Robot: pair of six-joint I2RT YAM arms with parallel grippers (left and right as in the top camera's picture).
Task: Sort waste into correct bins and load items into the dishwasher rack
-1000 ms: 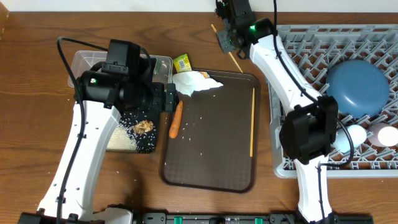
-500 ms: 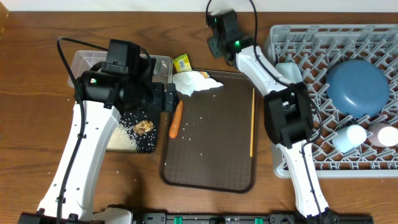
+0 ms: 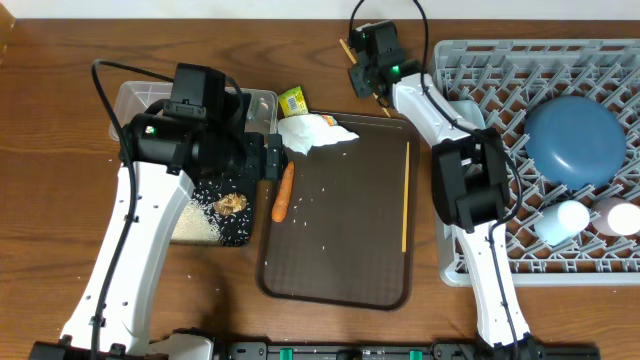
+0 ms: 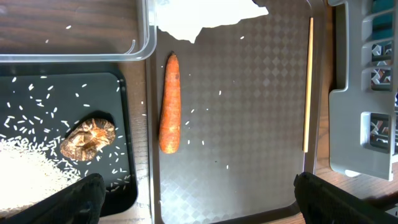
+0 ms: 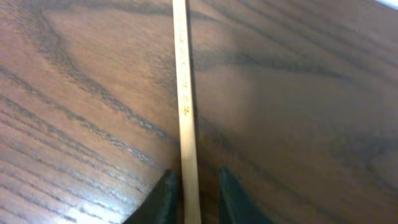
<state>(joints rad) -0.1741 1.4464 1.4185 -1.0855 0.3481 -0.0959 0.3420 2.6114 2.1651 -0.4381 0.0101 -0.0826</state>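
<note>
Right gripper (image 5: 194, 200) straddles chopstick (image 5: 183, 93) on wood-grain desk (image 5: 298, 124), white wall (image 3: 200, 8) behind.
Jaws slightly apart, one finger touching it; left gripper (image 4: 199, 199) spread wide over carrot (image 4: 170, 102) at tray (image 3: 330, 250) edge.

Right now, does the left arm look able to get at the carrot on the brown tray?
Probably yes. The left gripper hangs open above the carrot, which lies bare on the brown tray; the tissue lies beyond its tip.
</note>
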